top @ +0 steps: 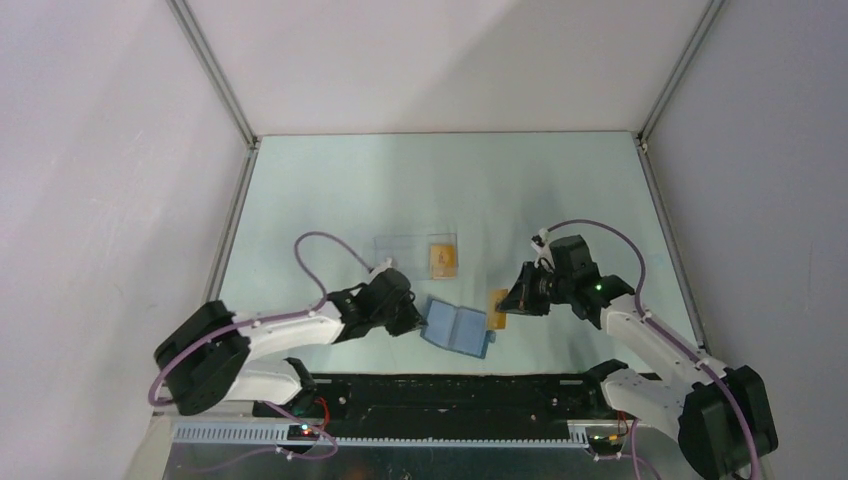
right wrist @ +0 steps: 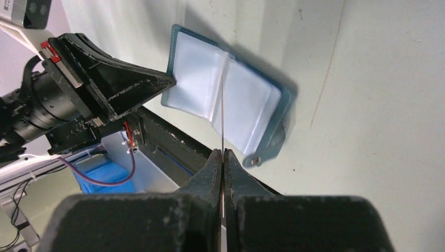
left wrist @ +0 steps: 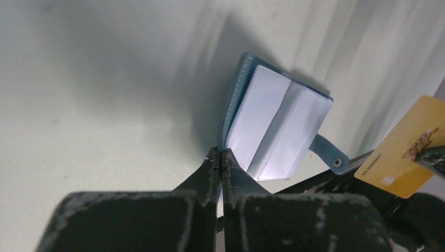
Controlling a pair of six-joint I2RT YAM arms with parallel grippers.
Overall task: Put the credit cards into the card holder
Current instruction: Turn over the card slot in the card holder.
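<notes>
The card holder (top: 458, 328), a blue wallet, lies open near the table's front edge with its two pale panels up (left wrist: 273, 123) (right wrist: 225, 97). My left gripper (top: 419, 321) (left wrist: 221, 154) is shut on the wallet's left edge. My right gripper (top: 504, 303) (right wrist: 222, 153) is shut on an orange credit card (top: 497, 319), held on edge just right of and above the wallet. The card shows edge-on in the right wrist view (right wrist: 222, 113) and face-on in the left wrist view (left wrist: 406, 152). A second orange card (top: 442, 260) lies farther back.
A clear plastic sheet (top: 405, 243) lies under and left of the second card. The wallet's snap strap (left wrist: 330, 155) sticks out from its right edge. White walls enclose the table on three sides.
</notes>
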